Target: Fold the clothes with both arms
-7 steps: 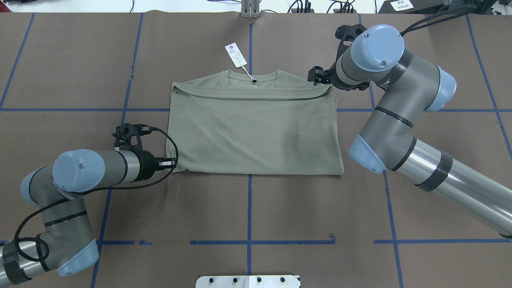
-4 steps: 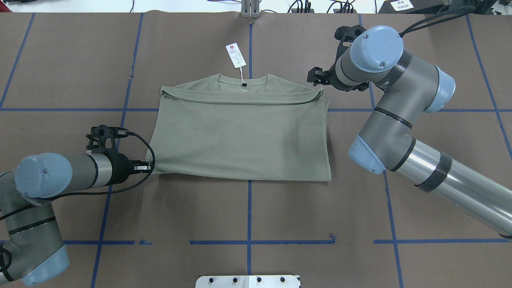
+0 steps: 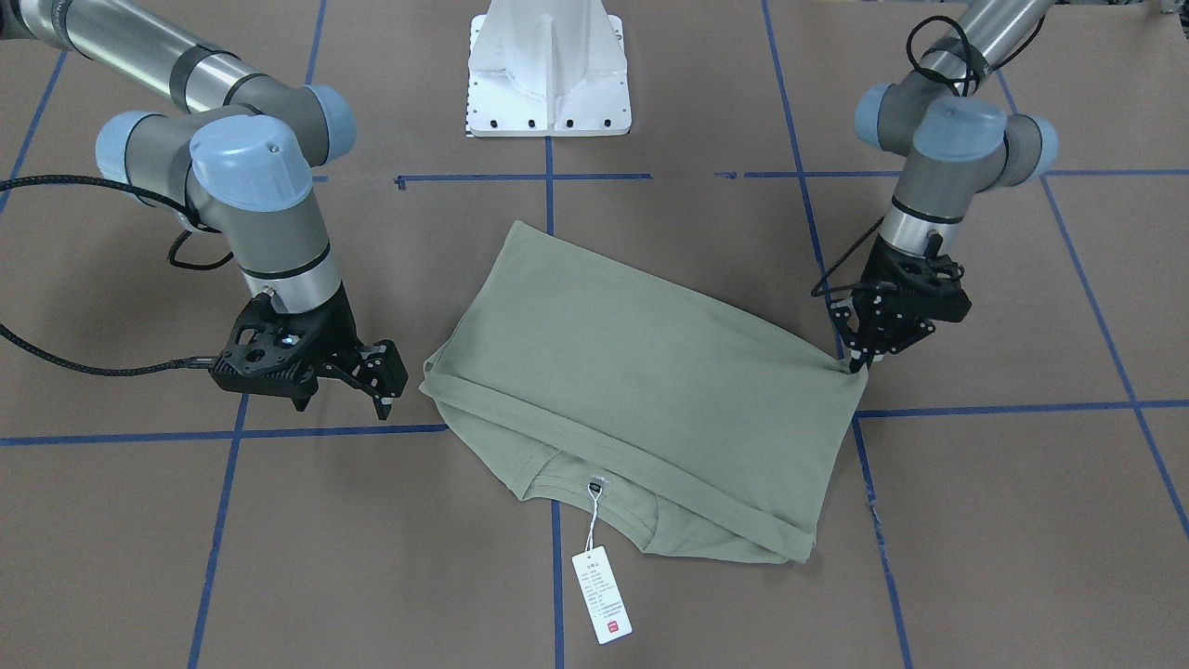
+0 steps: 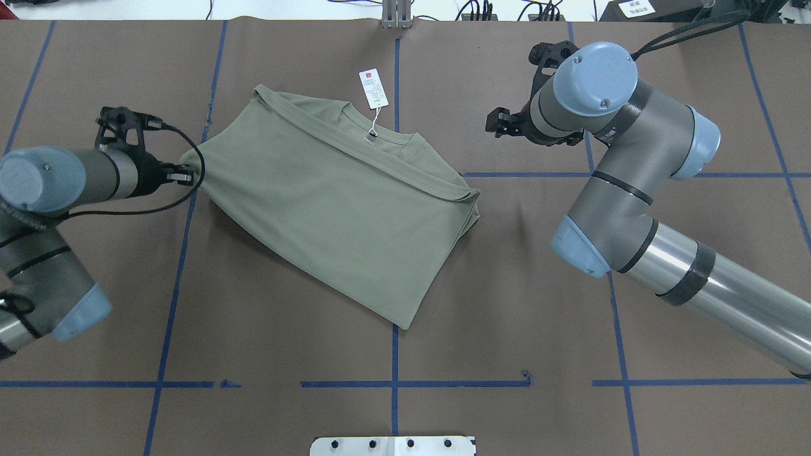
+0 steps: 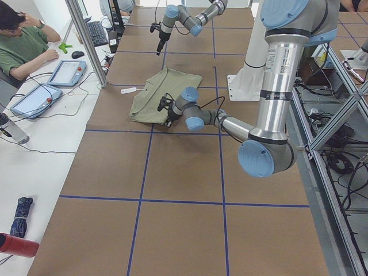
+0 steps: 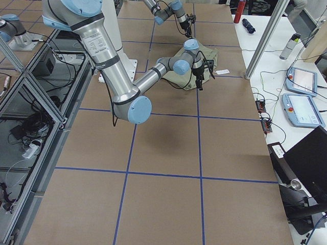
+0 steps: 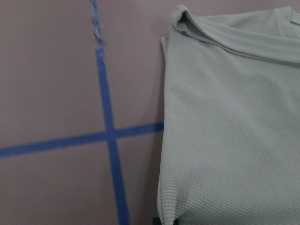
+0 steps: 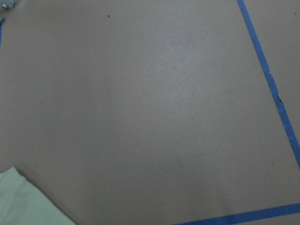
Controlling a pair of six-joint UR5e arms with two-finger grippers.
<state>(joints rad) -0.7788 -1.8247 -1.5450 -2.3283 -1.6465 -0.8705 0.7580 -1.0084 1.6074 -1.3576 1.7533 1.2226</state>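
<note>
The sage-green shirt [image 4: 336,202] lies folded and skewed on the brown table, neck toward the far side, its white hang tag [image 4: 374,87] beside the collar. My left gripper [image 4: 187,172] is shut on the shirt's left corner, and the cloth is pulled taut there. From across the table that same gripper [image 3: 859,364] pinches the shirt [image 3: 650,372] at its corner. The left wrist view shows the shirt [image 7: 229,131] running down to the held corner. My right gripper [image 4: 497,122] is open and empty, well off the shirt's shoulder, as is also plain from the front [image 3: 383,379].
The white pedestal base [image 3: 548,65] stands at the robot's side of the table. Blue tape lines [image 4: 394,382] grid the brown cover. A seated person [image 5: 23,46] and tablets [image 5: 66,72] are at a side table beyond the far edge.
My left gripper has dragged the shirt's corner left and away from the robot, swinging the whole shirt round. The right gripper stayed put, and the shirt's shoulder has moved away from it.
</note>
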